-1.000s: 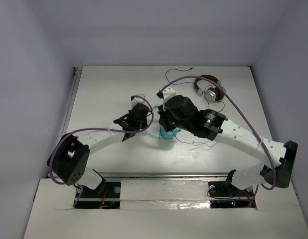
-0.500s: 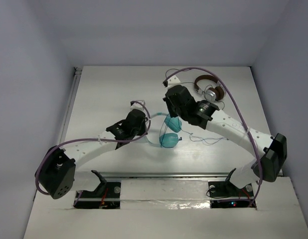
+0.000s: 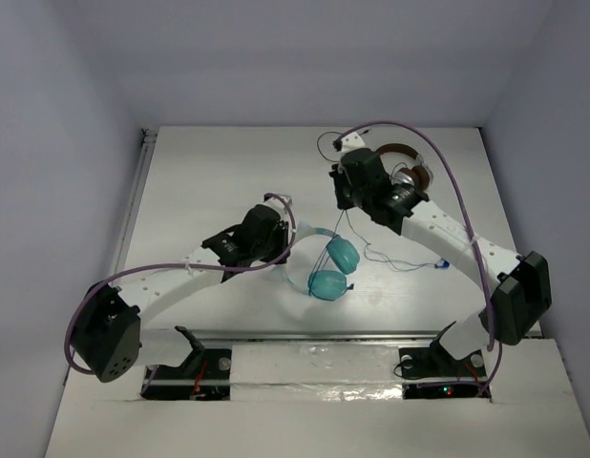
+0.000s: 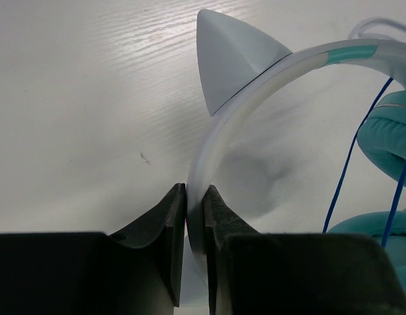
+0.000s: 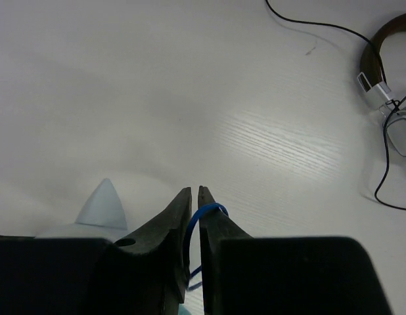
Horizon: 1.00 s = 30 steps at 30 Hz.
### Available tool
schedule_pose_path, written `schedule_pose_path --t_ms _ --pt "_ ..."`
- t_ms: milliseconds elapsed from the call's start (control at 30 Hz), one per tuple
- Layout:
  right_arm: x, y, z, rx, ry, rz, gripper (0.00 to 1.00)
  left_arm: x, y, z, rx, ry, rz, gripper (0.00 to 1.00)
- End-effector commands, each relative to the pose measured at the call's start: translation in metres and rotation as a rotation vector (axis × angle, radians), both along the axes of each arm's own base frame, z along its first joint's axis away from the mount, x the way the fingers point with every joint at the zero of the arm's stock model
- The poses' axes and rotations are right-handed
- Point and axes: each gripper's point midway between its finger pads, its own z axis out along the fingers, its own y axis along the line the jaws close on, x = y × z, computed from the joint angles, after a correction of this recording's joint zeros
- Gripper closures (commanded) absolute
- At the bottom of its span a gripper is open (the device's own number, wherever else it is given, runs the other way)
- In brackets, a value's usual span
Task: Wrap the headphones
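The headphones have two teal ear cups (image 3: 331,270) and a pale headband (image 3: 297,250) with a white cat-ear tip (image 4: 232,56). My left gripper (image 3: 281,232) is shut on the headband (image 4: 209,164), holding it near the table middle. The teal cups (image 4: 387,134) show at the right of the left wrist view. A thin blue cable (image 3: 395,262) runs from the cups to the right. My right gripper (image 3: 345,196) is shut on a loop of the blue cable (image 5: 206,213), raised behind the cups. A cat-ear tip (image 5: 103,205) shows below it.
Brown-and-silver headphones (image 3: 405,172) with a black cable (image 5: 321,26) lie at the back right, just beyond my right wrist; they also show in the right wrist view (image 5: 387,79). The white table (image 3: 200,181) has walls on three sides.
My right gripper has moved back and to the right, pulling the blue cable away from the cups. My left gripper and the headphones have shifted slightly to the front, and the cups are now uncovered.
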Motion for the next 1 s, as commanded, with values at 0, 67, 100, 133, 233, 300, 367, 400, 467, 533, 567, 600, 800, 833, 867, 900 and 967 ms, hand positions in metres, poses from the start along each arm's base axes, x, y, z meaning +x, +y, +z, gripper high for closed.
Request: schedule_pose_path --t_ms 0,67,100,133,233,300,367,400,467,533,567,600,800,833,867,900,967 --pt "0.009 -0.004 0.029 0.198 -0.064 0.007 0.85 0.002 -0.024 0.059 -0.172 -0.075 -0.119 1.00" --pt "0.006 0.001 0.029 0.300 -0.039 0.048 0.85 -0.004 -0.028 0.069 -0.201 -0.074 -0.181 1.00" --pt "0.007 0.001 0.029 0.331 -0.035 0.060 0.86 -0.007 -0.030 0.072 -0.201 -0.083 -0.214 1.00" --pt "0.006 0.003 0.028 0.379 -0.012 0.086 0.86 -0.008 -0.031 0.079 -0.211 -0.090 -0.230 1.00" --pt "0.006 0.004 0.023 0.434 0.009 0.095 0.86 -0.007 -0.025 0.091 -0.239 -0.099 -0.231 1.00" --pt "0.003 0.005 0.021 0.483 -0.009 0.118 0.85 -0.008 -0.023 0.107 -0.296 -0.112 -0.255 1.00" --pt "0.000 0.008 0.031 0.566 -0.029 0.159 0.85 -0.010 -0.023 0.124 -0.337 -0.132 -0.272 1.00" --pt "-0.001 0.008 0.030 0.589 -0.025 0.168 0.85 -0.009 -0.022 0.129 -0.345 -0.137 -0.275 1.00" --pt "-0.010 0.010 0.024 0.669 0.002 0.235 0.81 -0.001 -0.016 0.143 -0.360 -0.158 -0.268 1.00" --pt "-0.019 0.010 0.016 0.709 0.030 0.260 0.66 0.011 -0.007 0.157 -0.377 -0.186 -0.236 1.00" --pt "-0.018 0.007 0.018 0.719 0.016 0.259 0.61 0.012 -0.007 0.162 -0.396 -0.186 -0.249 1.00" --pt "-0.019 0.007 0.016 0.719 0.018 0.258 0.51 0.014 -0.005 0.169 -0.410 -0.194 -0.244 1.00" --pt "-0.019 0.000 -0.002 0.718 0.021 0.214 0.43 0.030 0.001 0.205 -0.411 -0.254 -0.195 1.00" --pt "-0.018 -0.003 -0.003 0.722 0.017 0.207 0.41 0.034 0.005 0.214 -0.412 -0.272 -0.180 1.00" --pt "-0.019 -0.001 -0.002 0.730 0.004 0.225 0.41 0.036 0.006 0.213 -0.398 -0.264 -0.166 1.00" --pt "-0.022 -0.001 -0.009 0.731 0.017 0.233 0.41 0.038 0.007 0.216 -0.395 -0.272 -0.158 1.00" --pt "-0.024 0.000 -0.016 0.737 0.031 0.231 0.40 0.043 0.012 0.223 -0.378 -0.288 -0.123 1.00"
